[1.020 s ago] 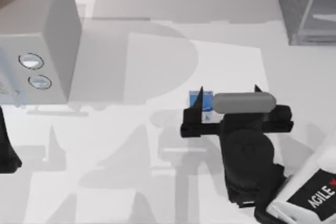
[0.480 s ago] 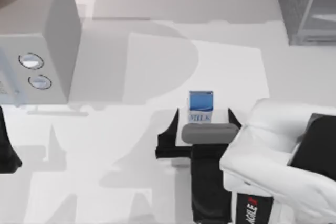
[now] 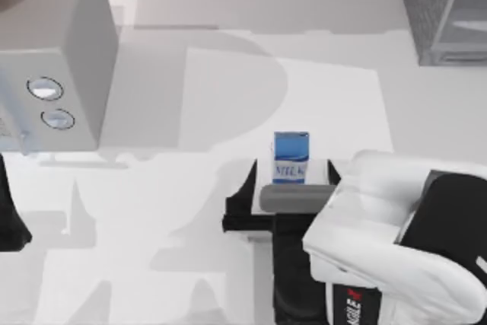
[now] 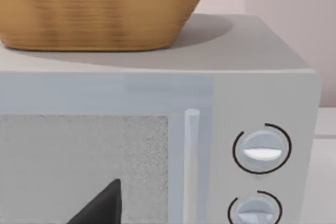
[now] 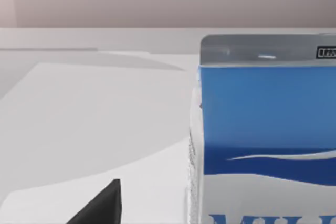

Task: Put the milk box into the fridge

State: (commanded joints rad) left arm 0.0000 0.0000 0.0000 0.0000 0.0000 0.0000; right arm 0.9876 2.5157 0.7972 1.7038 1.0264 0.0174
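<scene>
Standing upright at the centre of the top view, the milk box (image 3: 291,157) is not yet grasped: the right gripper (image 3: 291,176) waits released just below it, and the fridge (image 3: 445,9) in the upper right is well apart.

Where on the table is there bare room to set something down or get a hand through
The widest bare patch is mid-table, between the light grey box with two dials and the fridge, beyond the milk box. Another lies between the parked left gripper and the right gripper. It is crowded at the milk box, flanked by the right gripper's open fingers.
</scene>
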